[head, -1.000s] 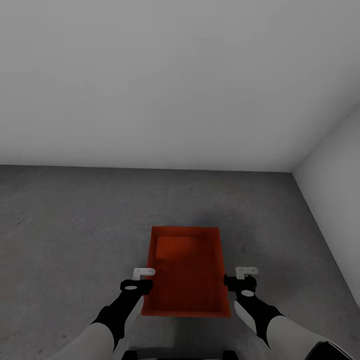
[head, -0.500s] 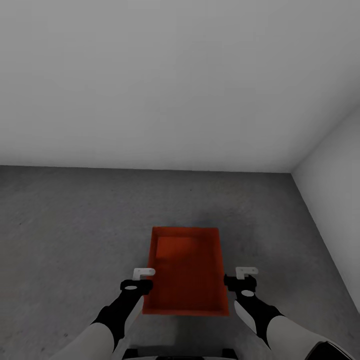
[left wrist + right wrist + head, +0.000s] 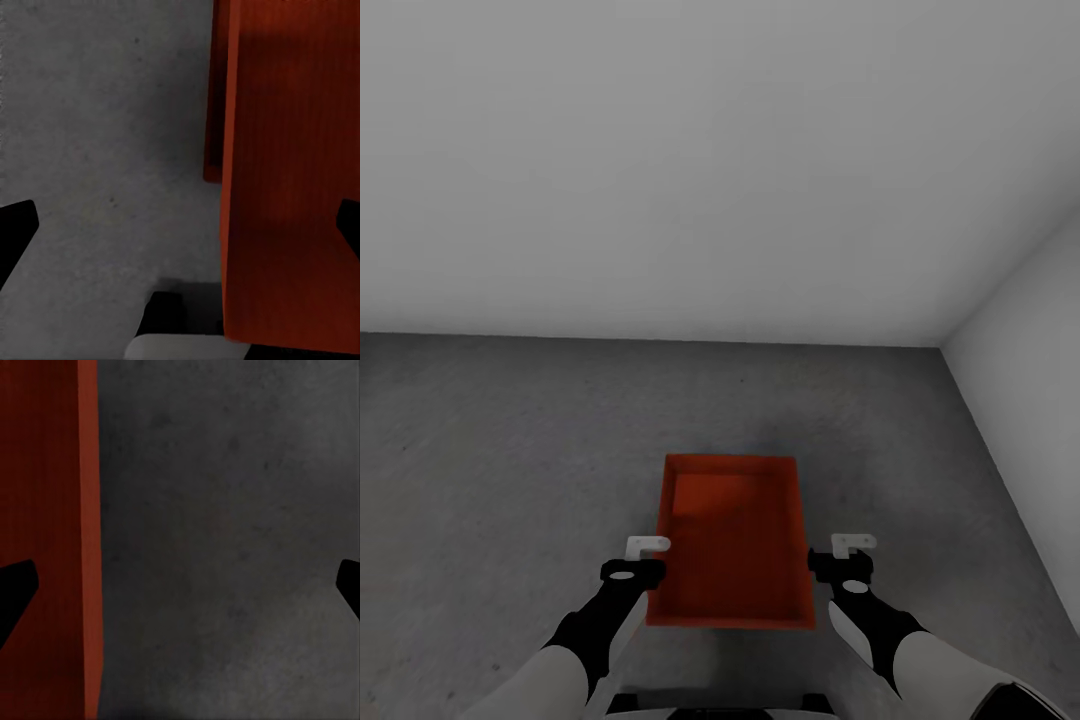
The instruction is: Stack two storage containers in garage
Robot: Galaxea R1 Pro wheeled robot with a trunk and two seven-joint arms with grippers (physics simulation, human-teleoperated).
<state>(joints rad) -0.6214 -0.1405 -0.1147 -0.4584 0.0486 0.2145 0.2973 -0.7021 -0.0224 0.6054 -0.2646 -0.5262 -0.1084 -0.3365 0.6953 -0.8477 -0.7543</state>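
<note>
1. Since a second ago the orange-red container's near edge has crept slightly up the head view, from close to the bottom toward the centre; both arms have kept their places.
2. Pale grey walls take up the upper half of the head view, with a second wall at the right edge meeting the first in a corner.
3. Dark grey mottled concrete, the floor, spreads across the lower half of the frame.
4. Lower centre of the head view: the container sits on top of a second red one, open side up, long axis running away from the camera. In the left wrist view a second red edge shows just beyond the nearer red wall; this is the container underneath.
5. Left tool, lower left of centre, hangs at the container's left wall. Its dark fingertips sit at opposite edges of the left wrist view, spread wide, gripping nothing.
6. Right tool, lower right of centre, hangs just beside the container's right wall, apart from it. Its fingertips are likewise spread wide, the left one over the container and the right one over bare floor, holding nothing.
</note>
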